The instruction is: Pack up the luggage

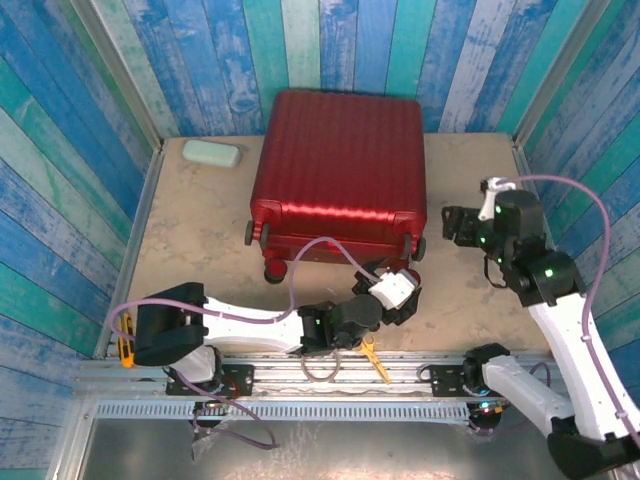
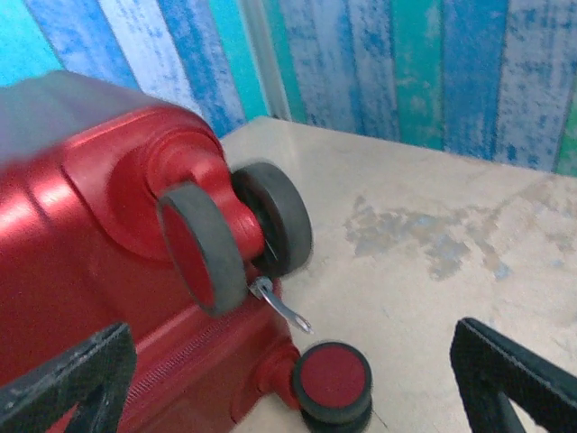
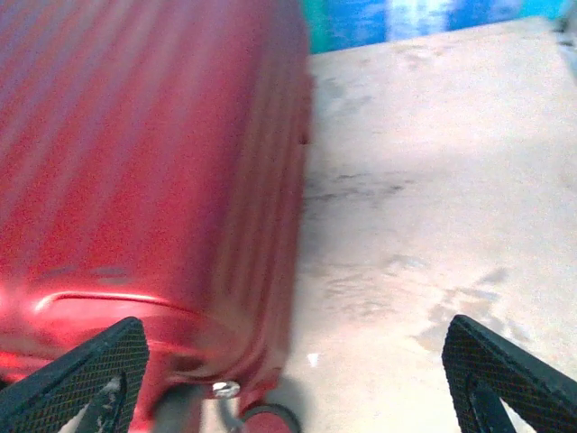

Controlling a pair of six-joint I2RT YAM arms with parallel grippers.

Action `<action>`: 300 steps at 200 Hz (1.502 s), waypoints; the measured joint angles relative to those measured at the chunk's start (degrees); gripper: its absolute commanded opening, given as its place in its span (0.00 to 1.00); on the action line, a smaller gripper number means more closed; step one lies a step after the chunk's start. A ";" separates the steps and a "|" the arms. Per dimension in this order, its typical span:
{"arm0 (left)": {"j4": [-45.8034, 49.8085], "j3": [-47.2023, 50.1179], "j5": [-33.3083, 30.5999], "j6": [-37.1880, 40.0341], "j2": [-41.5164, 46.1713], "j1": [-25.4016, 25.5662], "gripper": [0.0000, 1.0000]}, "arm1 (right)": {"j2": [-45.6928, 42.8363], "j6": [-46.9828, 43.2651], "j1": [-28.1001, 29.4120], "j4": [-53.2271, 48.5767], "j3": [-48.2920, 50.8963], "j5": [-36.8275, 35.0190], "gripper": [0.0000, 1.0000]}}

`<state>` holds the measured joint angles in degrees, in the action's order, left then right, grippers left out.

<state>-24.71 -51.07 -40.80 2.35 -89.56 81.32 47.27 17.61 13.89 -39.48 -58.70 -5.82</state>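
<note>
At the far left corner of the table [image 1: 190, 245] lies one pale green, rounded flat item [image 1: 212, 153]. It is well apart from both arms, and a small gap separates it from the luggage [image 1: 340, 165]. There is one luggage, and it lies flat and closed in the far middle of the table, with the ribbed red shell upward. Its far edge is near the blue plank wall [image 1: 330, 45] and its wheels point toward the arm bases.

The left arm reaches across the near edge, so it stands in front of the wheel side. The left gripper [image 1: 398, 283] is just beside the near right corner of the luggage. In the left wrist view its two fingers [image 2: 63, 379] are spread wide and hold nothing. Ahead of them are two casters of this corner: an upper one [image 2: 239, 230] with two grey discs, and a lower one [image 2: 334, 379] near the table. One small metal zipper pull [image 2: 279, 305] hangs between them.

On the metal rail [image 1: 300, 372] I count two small yellow pieces, one at the left end [image 1: 124, 348] and one under the left gripper [image 1: 378, 364].

To the right of the luggage and apart from it is the right gripper [image 1: 458, 226]. Its fingers [image 3: 77, 374] are also wide apart and empty, with bare table beside the red side wall.
</note>
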 measured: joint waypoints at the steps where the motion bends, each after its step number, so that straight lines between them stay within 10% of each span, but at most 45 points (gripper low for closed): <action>1: 0.59 -0.44 -0.33 -0.26 0.00 0.00 0.93 | -0.17 0.00 -0.24 0.07 0.28 -0.02 0.88; 60: 47.21 -50.23 -10.67 -16.68 -14.23 -1.70 1.00 | -5.42 1.75 -6.80 5.18 17.88 -1.51 0.89; 95: 66.23 -65.68 -6.86 -21.81 -23.93 -1.88 0.69 | -5.51 2.45 -6.91 6.60 22.21 -1.90 0.88; 119: 74.29 -69.44 -1.07 -25.31 -26.71 -2.62 0.66 | -6.25 2.51 -7.13 7.06 23.02 -2.25 0.88; 226: 83.27 -74.99 11.34 -31.93 -33.97 -11.76 0.72 | -6.32 2.27 -7.72 9.07 25.00 -1.42 0.88; 300: 80.06 -72.83 12.22 -34.01 -34.14 -12.39 0.52 | -4.55 0.70 -7.72 10.73 25.00 2.16 0.87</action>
<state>55.35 -123.90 -28.58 -31.66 -123.70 68.93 42.72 18.31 6.17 -28.75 -33.69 -3.66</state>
